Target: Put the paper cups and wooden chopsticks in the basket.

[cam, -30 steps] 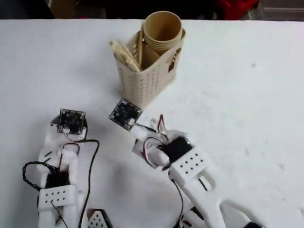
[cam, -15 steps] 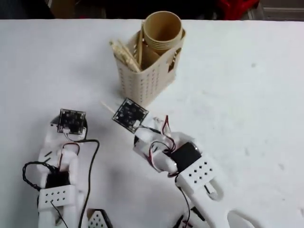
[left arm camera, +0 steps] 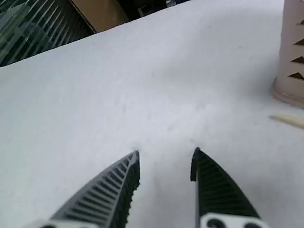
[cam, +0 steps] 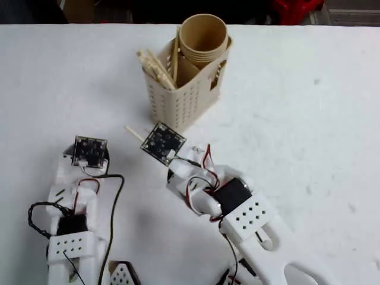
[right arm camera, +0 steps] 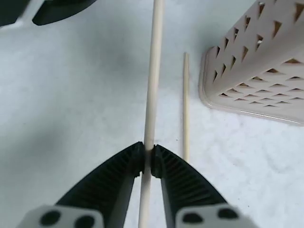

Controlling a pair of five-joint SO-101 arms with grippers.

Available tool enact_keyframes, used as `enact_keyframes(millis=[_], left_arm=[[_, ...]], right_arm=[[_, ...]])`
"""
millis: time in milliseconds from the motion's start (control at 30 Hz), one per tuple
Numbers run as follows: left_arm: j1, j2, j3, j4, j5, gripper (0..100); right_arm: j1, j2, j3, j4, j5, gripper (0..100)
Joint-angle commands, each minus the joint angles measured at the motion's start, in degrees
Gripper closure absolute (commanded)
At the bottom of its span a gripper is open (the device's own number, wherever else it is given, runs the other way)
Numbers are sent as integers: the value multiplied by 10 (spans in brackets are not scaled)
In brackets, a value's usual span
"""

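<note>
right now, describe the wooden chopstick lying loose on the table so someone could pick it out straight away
Find the beige perforated plastic basket on the white table. Beside its base lies a thin pale wooden chopstick, flat on the table, touched by nothing. Its neighbour, a second wooden chopstick, is clamped in the right gripper; this one is free.

one loose chopstick [right arm camera: 154, 71] [right arm camera: 185, 104], one basket [cam: 184, 101], one stack of paper cups [cam: 206, 54]

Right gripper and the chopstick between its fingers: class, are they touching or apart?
Touching. In the right wrist view the right gripper pinches the chopstick, with no gap either side.
</note>
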Motion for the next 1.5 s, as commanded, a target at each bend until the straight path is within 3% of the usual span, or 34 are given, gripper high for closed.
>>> enact_keyframes(millis=[0, 800, 1467], left_arm=[[7, -12, 0, 2, -6, 811], [7, -12, 0, 2, -6, 811], [7, -12, 0, 1, -6, 810]], right_arm=[[-1, -19, -5, 3, -11, 982], [0, -19, -14, 3, -11, 982], [3, -18, -316, 131, -14, 982]])
